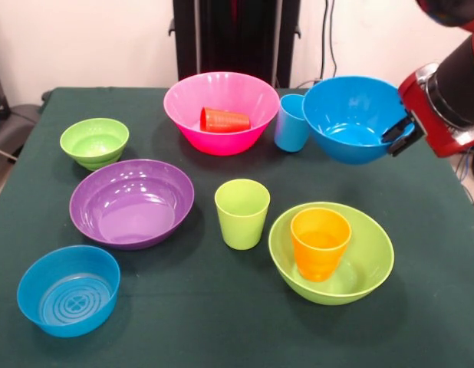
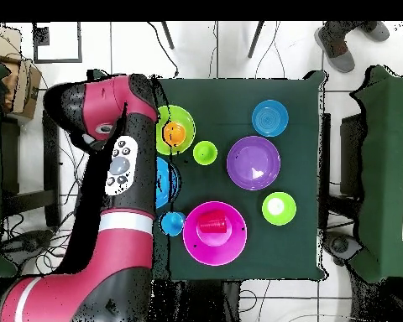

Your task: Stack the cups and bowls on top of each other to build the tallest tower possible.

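My gripper point(image 1: 402, 132) is shut on the right rim of the large blue bowl point(image 1: 348, 111) and holds it tilted above the table at the right. Below it, the orange cup point(image 1: 320, 242) stands upright in the large lime green bowl point(image 1: 371, 257). The red cup point(image 1: 225, 119) lies on its side in the large pink bowl point(image 1: 183, 115). The light blue cup point(image 1: 291, 123) stands between the pink and blue bowls. The lime green cup point(image 1: 241, 213) stands alone mid-table. In the overhead view the arm hides most of the blue bowl point(image 2: 167, 182).
The large purple bowl point(image 1: 132, 203) sits left of centre. The small lime green bowl point(image 1: 94, 142) is at the far left, and the small blue ringed bowl point(image 1: 68, 290) at the near left. A person's foot point(image 2: 335, 46) shows beyond the table in the overhead view.
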You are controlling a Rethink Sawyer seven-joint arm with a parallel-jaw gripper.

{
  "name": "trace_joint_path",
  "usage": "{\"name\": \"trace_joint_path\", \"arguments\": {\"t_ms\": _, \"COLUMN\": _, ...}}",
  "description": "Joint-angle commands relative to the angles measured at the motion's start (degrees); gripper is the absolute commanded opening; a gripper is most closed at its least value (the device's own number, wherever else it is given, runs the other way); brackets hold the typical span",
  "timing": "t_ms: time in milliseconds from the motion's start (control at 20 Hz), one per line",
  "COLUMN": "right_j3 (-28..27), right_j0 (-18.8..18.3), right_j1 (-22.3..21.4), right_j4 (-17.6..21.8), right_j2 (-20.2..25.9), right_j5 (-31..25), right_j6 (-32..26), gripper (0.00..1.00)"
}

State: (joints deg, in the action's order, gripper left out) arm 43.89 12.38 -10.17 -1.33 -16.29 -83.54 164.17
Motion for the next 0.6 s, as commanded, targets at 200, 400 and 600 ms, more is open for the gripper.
{"name": "trace_joint_path", "arguments": {"t_ms": 200, "right_j3": 2.14, "right_j0": -3.01, "right_j1": 0.39, "right_j4": 2.92, "right_j2": 7.56, "right_j5": 5.44, "right_j6": -14.85, "gripper": 0.0}}
{"name": "trace_joint_path", "arguments": {"t_ms": 400, "right_j3": 2.12, "right_j0": -3.97, "right_j1": 0.39, "right_j4": 2.86, "right_j2": 8.05, "right_j5": 4.04, "right_j6": -16.25, "gripper": 0.0}}
{"name": "trace_joint_path", "arguments": {"t_ms": 600, "right_j3": 0.71, "right_j0": -4.78, "right_j1": 1.12, "right_j4": 2.7, "right_j2": 8.5, "right_j5": 2.24, "right_j6": -16.36, "gripper": 0.0}}
